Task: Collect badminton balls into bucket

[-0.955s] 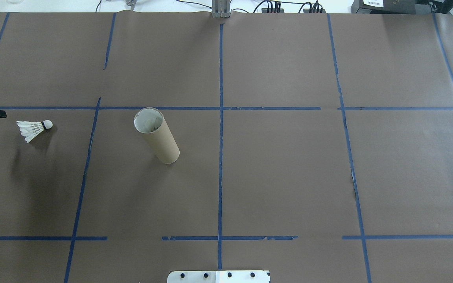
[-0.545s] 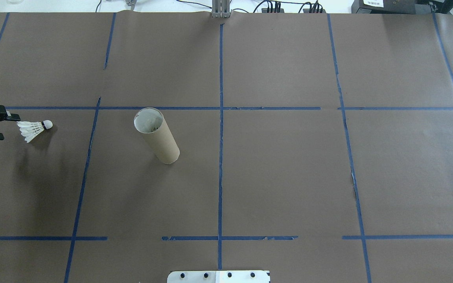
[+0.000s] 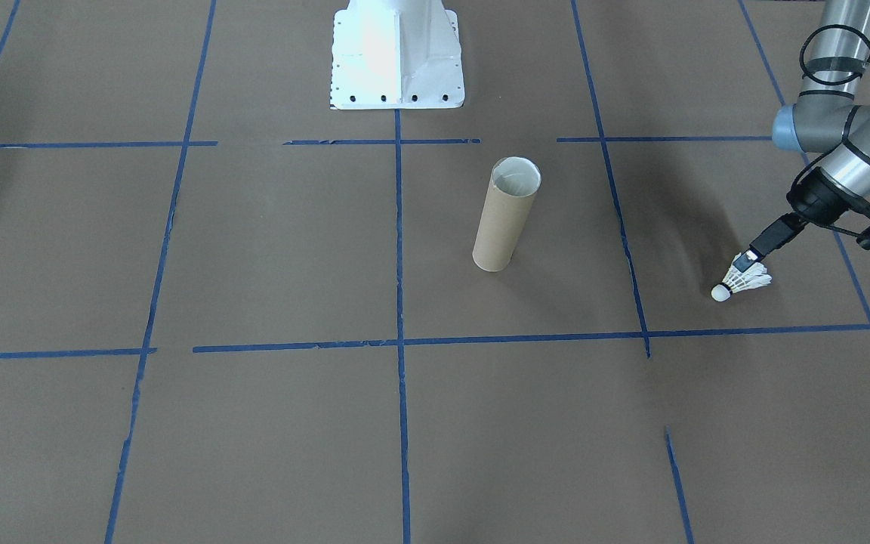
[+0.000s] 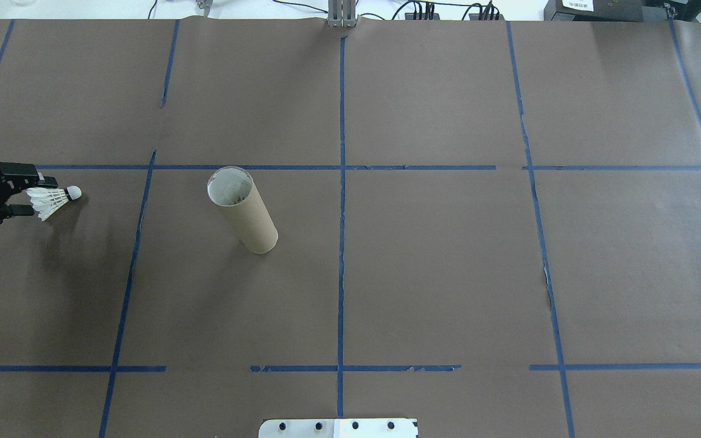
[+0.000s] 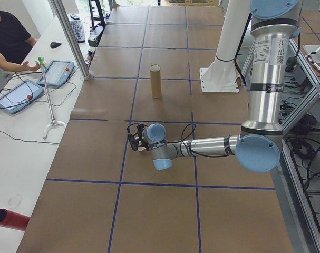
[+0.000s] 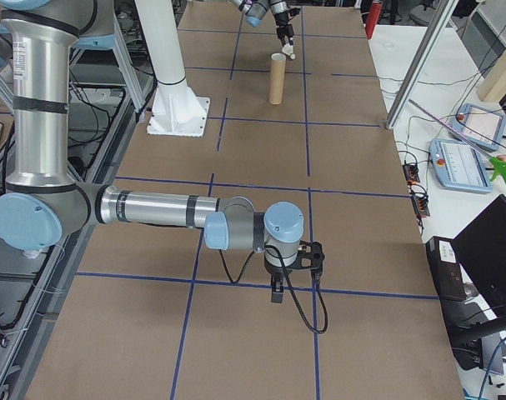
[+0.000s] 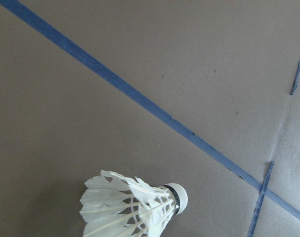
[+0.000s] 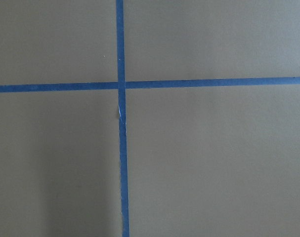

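Overhead exterior shows the shuttlecock (image 4: 53,201) lying on the tabletop (image 4: 423,274), well apart from the upright bucket (image 4: 242,210) on its left. The left gripper (image 4: 39,196) has its jaws spread around the feather skirt. The right gripper (image 6: 286,279): empty.

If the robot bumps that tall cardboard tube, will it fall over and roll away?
Probably, yes. The cardboard tube stands upright on a narrow base and is tall for its width, so a sideways knock would likely tip it. It looks hollow with an open top, so likely light. Once down, its round wall could roll on the flat table.
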Robot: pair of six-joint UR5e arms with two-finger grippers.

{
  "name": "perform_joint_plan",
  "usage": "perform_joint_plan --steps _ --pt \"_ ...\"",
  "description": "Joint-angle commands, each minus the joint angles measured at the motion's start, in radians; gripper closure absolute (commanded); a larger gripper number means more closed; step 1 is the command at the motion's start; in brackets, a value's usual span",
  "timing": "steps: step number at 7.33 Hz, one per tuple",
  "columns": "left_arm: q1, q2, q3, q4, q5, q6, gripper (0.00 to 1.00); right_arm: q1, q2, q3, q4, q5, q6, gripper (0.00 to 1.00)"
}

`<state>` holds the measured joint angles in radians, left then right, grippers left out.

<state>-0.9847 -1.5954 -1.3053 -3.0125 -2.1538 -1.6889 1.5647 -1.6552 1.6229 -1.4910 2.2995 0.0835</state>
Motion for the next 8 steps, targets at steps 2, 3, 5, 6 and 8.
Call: perform_joint_plan --steps 2,3,5,6,8 --pt "0.012 -0.023 0.03 0.003 0.011 0.009 0.4 0.0 0.0 0.0 0.0 0.0 0.001 0.0" --pt "0.012 -0.023 0.037 0.003 0.011 0.012 0.58 0.0 0.0 0.0 0.0 0.0 -0.001 0.0" --pt "0.014 -0.021 0.035 0.001 0.011 0.018 0.87 0.0 0.0 0.0 0.0 0.0 -0.001 0.0" --pt "0.014 -0.015 0.031 0.001 0.005 0.037 1.0 0.0 0.0 0.0 0.0 0.0 -0.001 0.0" --pt "0.011 -0.011 0.002 0.003 -0.049 0.061 1.0 0.0 0.0 0.0 0.0 0.0 -0.001 0.0"
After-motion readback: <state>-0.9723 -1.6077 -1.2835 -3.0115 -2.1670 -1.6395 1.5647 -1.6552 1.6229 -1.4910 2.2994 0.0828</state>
